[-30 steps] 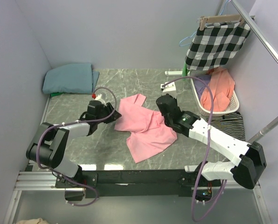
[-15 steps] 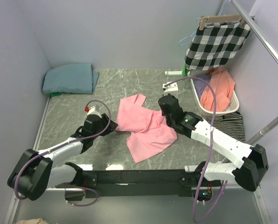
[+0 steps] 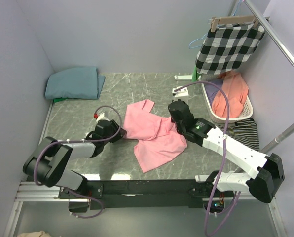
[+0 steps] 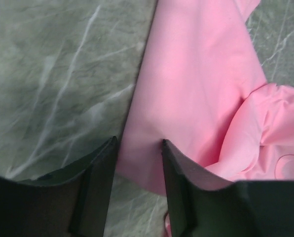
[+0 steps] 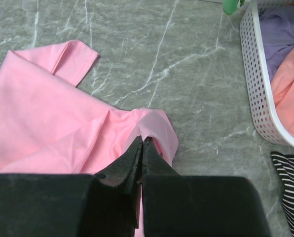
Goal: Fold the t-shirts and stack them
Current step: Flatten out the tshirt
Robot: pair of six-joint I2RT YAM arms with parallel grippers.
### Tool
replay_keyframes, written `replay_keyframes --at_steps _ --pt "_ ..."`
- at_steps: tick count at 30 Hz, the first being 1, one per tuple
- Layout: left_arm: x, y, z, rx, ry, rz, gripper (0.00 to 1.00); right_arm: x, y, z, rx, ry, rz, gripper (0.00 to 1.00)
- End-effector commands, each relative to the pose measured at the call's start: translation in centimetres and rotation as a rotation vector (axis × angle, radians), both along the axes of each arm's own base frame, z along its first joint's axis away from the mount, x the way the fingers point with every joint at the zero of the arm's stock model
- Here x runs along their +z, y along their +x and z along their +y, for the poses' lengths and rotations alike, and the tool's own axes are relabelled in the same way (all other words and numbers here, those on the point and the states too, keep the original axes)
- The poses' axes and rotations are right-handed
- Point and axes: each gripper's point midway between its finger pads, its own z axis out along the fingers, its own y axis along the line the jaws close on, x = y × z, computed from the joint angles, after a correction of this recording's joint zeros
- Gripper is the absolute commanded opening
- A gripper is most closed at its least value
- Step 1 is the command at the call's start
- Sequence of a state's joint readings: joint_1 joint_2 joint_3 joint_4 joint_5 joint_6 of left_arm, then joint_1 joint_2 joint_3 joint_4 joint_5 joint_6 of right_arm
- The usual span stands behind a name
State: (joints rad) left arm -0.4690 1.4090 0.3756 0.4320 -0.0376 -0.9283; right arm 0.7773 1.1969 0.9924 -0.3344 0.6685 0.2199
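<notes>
The light pink t-shirt (image 3: 152,133) lies crumpled in the middle of the marble table. My left gripper (image 3: 121,134) is low at its left edge. In the left wrist view the left gripper (image 4: 138,142) is open, its jaws straddling the pink t-shirt (image 4: 196,84) at its near left corner. My right gripper (image 5: 143,139) is shut on a raised fold of the pink t-shirt (image 5: 48,108) at its right side; from above the right gripper (image 3: 172,117) sits at that edge. The dusty teal t-shirt (image 3: 73,83) lies folded in the back left corner.
A white basket (image 3: 246,109) with orange and purple clothes stands at the right, also in the right wrist view as the basket (image 5: 255,74). A checked cloth (image 3: 229,47) hangs on a rail above it. A striped garment (image 3: 245,131) lies beside the basket.
My left gripper has come nearer and lower along the pink t-shirt's left edge, and the left arm's elbow has swung. The right gripper has held its pinch almost still.
</notes>
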Motion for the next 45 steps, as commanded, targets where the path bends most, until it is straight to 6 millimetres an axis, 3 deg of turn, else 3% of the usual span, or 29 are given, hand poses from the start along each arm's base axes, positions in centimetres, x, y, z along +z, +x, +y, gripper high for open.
replay_keyframes --at_steps 1,2,3,6,9,12,13,14,17,20,23,27,30,32,34,38,40,41,42,43,44,45 --pt "-0.8 0.5 -1.3 -0.043 -0.017 0.015 0.36 1.1 0.2 -0.4 -0.023 0.043 -0.042 0.0" --pt "-0.5 0.9 -1.6 -0.047 -0.026 0.003 0.25 1.1 0.2 -0.4 -0.022 0.041 -0.04 0.0" --pt "-0.5 0.9 -1.8 -0.054 -0.032 0.002 0.05 0.9 0.2 -0.3 -0.02 0.04 -0.037 0.0" --pt "-0.3 1.0 -2.0 -0.072 -0.022 0.014 0.01 1.4 0.1 -0.5 -0.024 0.041 -0.046 0.0" --pt "3.5 2.0 -1.7 -0.079 0.017 -0.057 0.01 3.1 -0.4 -1.0 -0.013 0.054 -0.074 0.0" --pt "10.9 2.9 0.6 -0.011 0.105 -0.185 0.01 6.4 -1.3 -1.9 0.004 0.085 -0.133 0.0" --pt "13.5 1.8 1.9 -0.01 0.144 -0.217 0.01 8.0 -1.6 -2.1 0.011 0.106 -0.159 0.0" --pt "17.9 2.2 2.1 0.003 0.132 -0.298 0.01 9.0 -2.0 -2.3 0.028 0.118 -0.174 0.0" --pt "26.3 0.2 4.3 0.032 0.144 -0.432 0.01 12.7 -3.8 -3.1 0.075 0.178 -0.232 0.0" --pt "30.4 -2.4 5.0 -0.005 0.137 -0.469 0.01 15.0 -5.6 -3.9 0.108 0.234 -0.264 0.0" --pt "32.2 -4.6 5.5 -0.021 0.11 -0.484 0.01 16.5 -7.3 -5.2 0.121 0.297 -0.315 0.0" --pt "32.3 -7.1 7.0 0.003 0.095 -0.474 0.06 18.3 -8.7 -6.8 0.113 0.334 -0.38 0.0" --pt "32.6 -8.3 7.3 0.001 0.076 -0.479 0.07 18.9 -8.4 -7.2 0.091 0.318 -0.395 0.0" --pt "32.1 -8.1 7.1 -0.006 0.076 -0.475 0.09 19.5 -7.8 -6.7 0.097 0.312 -0.422 0.03" --pt "30.9 -7.2 7.1 0.009 0.099 -0.446 0.11 18.7 -6.5 -5.9 0.092 0.257 -0.41 0.05" --pt "26.3 -4.2 6.1 0.012 0.158 -0.349 0.13 16.0 -2.1 -4.1 0.02 0.132 -0.342 0.05" --pt "23.4 -2.1 5.3 0.017 0.182 -0.294 0.11 13.3 0.8 -2.6 -0.003 0.063 -0.268 0.03" --pt "22.5 -1.1 5.5 0.033 0.189 -0.279 0.11 11.4 3.0 -2.3 -0.036 0.03 -0.232 0.02" --pt "21.6 -0.2 5.7 0.048 0.197 -0.262 0.05 10.9 4.3 -2.0 -0.035 0.031 -0.221 0.01" --pt "19.1 1.1 5.9 0.054 0.219 -0.203 0.01 10.2 5.5 -1.6 -0.041 0.053 -0.198 0.0" --pt "19.3 3.3 7.7 0.129 0.209 -0.225 0.01 8.0 7.7 -1.1 -0.054 0.037 -0.156 0.0" --pt "18.7 4.5 8.5 0.148 0.198 -0.224 0.01 8.5 9.4 -1.3 -0.059 0.061 -0.156 0.0"
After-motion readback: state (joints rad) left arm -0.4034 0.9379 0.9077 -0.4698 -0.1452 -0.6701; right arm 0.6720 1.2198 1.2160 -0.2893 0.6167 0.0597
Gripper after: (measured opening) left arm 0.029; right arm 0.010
